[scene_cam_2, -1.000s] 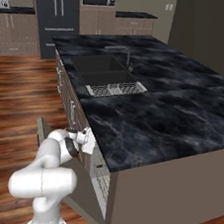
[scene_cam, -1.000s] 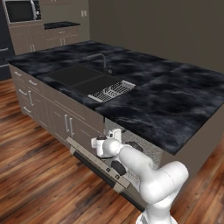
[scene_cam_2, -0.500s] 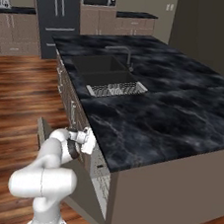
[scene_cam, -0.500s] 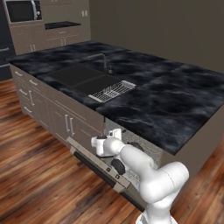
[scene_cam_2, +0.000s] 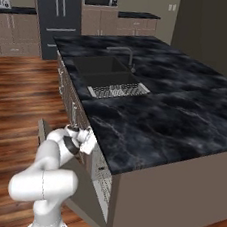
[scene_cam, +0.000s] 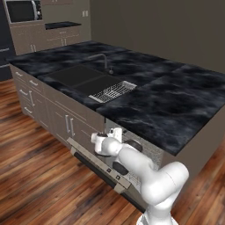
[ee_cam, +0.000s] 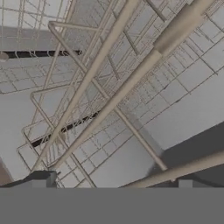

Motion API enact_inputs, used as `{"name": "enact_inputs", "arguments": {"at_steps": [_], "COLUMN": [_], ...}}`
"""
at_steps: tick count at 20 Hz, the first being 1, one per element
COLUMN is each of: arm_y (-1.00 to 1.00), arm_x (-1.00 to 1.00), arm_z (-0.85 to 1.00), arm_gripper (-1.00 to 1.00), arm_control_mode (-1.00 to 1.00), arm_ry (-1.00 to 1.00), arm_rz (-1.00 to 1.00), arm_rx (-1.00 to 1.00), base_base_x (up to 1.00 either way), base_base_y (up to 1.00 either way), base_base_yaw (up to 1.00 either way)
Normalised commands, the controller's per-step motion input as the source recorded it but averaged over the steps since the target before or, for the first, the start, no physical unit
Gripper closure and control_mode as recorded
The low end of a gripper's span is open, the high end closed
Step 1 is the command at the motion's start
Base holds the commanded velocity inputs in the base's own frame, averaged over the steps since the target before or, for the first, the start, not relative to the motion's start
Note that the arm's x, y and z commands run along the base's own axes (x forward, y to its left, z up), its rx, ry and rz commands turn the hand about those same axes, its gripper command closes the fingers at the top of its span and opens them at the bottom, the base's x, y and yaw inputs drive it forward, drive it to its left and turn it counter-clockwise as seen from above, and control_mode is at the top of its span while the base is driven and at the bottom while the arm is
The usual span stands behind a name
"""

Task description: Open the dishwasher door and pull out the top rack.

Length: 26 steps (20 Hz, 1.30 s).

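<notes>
Item: jaws of the gripper (scene_cam: 115, 133). Released, standing wide and grasping nothing; in the hand view the two dark fingertips (ee_cam: 41, 178) rise far apart at 7 and 5 o'clock. The gripper sits just under the worktop edge, at the mouth of the open dishwasher.

Item: the top rack (ee_cam: 109, 92). Broad light-grey wire grid, seen close from the hand camera, its long rods running from 7 towards 1 o'clock across that view. Whether the fingertips touch a wire cannot be told. In the right base view a slice of pale wire grid (scene_cam_2: 102, 182) shows inside the cavity below the worktop (which rack that slice belongs to cannot be told).

Item: the dishwasher door (scene_cam: 99, 168). Taupe panel, swung down and open, jutting out over the floor at 7 o'clock of the gripper in the left base view; pale rim and a dark strip with small buttons along its upper edge.

Item: worktop (scene_cam: 176, 110). Black marbled island top, directly above the gripper.

Item: sink basin (scene_cam: 81, 77). Black, set in the worktop at 11 o'clock of the gripper, with a white wire dish-drainer (scene_cam: 112, 91) at its near end and a faucet (scene_cam: 104, 61) behind.

Item: cabinet doors (scene_cam: 66, 123). Taupe, with short silver handles, just beside the dishwasher opening at 9 o'clock.

Item: floor (scene_cam: 30, 176). Dark wood planks.
</notes>
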Motion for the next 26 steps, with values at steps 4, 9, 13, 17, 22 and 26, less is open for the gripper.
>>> {"name": "enact_inputs", "arguments": {"at_steps": [4, 9, 13, 17, 22, 26], "arm_y": [0.0, 0.0, 0.06, 0.25, 0.37, 0.2], "arm_x": [-0.31, -0.45, -0.73, -0.94, -1.0, -0.79], "arm_z": [-0.93, -0.97, -1.0, -1.0, -1.0, -0.94], "arm_gripper": [-1.0, -1.0, -1.0, -1.0, -1.0, -1.0], "arm_control_mode": [-1.0, -1.0, -1.0, -1.0, -1.0, -1.0], "arm_ry": [0.31, 0.29, 0.24, 0.19, 0.15, 0.27], "arm_rz": [0.09, 0.08, 0.09, 0.08, 0.09, 0.08], "arm_rx": [0.25, 0.26, 0.18, 0.13, 0.11, 0.24], "base_base_x": [0.0, 0.0, 0.0, 0.0, 0.0, 0.0], "base_base_y": [0.0, 0.0, 0.0, 0.0, 0.0, 0.0], "base_base_yaw": [0.0, 0.0, 0.0, 0.0, 0.0, 0.0]}}
